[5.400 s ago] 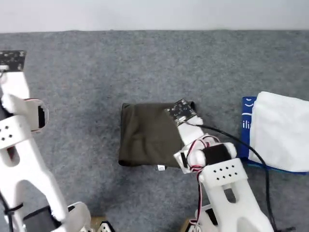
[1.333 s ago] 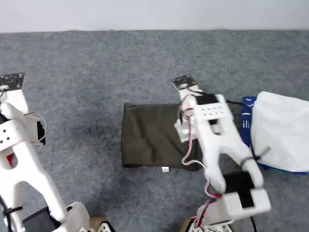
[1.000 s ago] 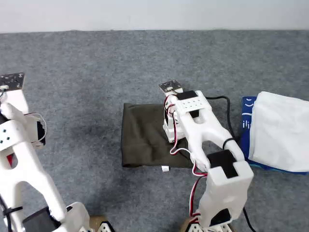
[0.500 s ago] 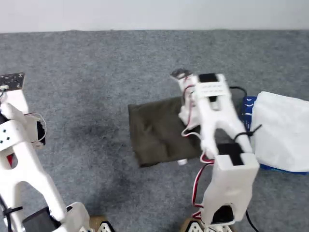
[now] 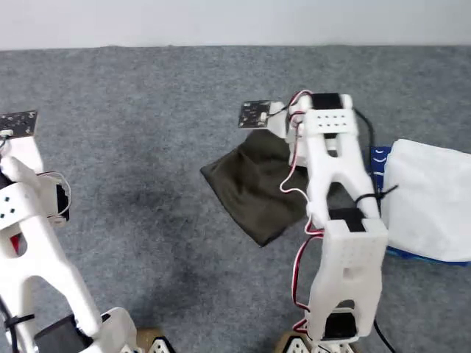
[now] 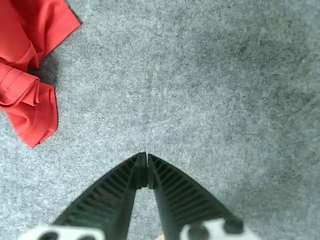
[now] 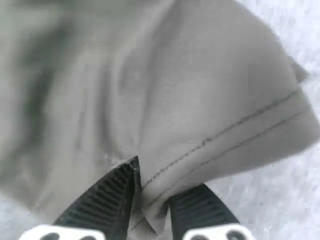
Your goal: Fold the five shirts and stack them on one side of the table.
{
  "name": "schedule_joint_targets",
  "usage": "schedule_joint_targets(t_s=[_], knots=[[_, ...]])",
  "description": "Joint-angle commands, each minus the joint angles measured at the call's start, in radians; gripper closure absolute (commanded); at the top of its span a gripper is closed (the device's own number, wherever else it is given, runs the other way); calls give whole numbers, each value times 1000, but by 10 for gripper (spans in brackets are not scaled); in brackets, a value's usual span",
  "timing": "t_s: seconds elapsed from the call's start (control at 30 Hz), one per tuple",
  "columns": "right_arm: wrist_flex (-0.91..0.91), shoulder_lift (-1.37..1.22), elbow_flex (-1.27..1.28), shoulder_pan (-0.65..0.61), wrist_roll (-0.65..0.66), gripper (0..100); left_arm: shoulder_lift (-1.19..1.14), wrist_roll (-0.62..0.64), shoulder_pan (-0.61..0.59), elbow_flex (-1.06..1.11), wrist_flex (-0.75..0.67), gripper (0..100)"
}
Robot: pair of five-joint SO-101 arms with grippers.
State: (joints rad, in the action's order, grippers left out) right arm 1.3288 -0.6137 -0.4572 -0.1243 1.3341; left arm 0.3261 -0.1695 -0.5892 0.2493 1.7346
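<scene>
Here, R fingers (image 7: 182,200) pinch olive shirt (image 5: 254,184) hem, near white shirt (image 5: 427,198).

Bench (image 5: 132,110): I log one, grey felt-like covering across the whole work area. Wall (image 5: 221,22): pale strip along its far edge.

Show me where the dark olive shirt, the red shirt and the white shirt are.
dark olive shirt (image 5: 250,187), high view, middle of the folded cloth.
red shirt (image 6: 22,35), left wrist view, smooth part away from the hem.
white shirt (image 5: 430,202), high view, centre of its top face.
</scene>
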Motion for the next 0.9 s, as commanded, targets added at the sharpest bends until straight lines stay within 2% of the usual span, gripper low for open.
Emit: schedule_joint_targets(t_s=[0.0,0.07,0.13,0.27,0.37,0.53,0.67,0.8,0.87], knots=[[-111,-1,-78,-15,-57,983,38,-11,-3,-7,3,987],[-122,-2,-120,-13,-164,971,38,-11,-3,-7,3,987],[-113,-1,-163,-10,-313,918,38,-12,-3,-7,3,987],[-96,1,-227,-7,-738,790,38,-64,-3,-7,2,987],[-16,1,-282,-18,-967,738,38,-87,-3,-7,2,987],[142,1,-342,-47,-1192,733,38,-87,-3,-7,-2,987],[280,1,-344,-64,-1436,732,38,-87,-3,-7,-2,987],[441,-1,-344,-124,-1642,731,37,-87,-3,-7,-3,987],[464,-8,-339,-154,-1722,728,34,-87,-3,-7,-3,987]])
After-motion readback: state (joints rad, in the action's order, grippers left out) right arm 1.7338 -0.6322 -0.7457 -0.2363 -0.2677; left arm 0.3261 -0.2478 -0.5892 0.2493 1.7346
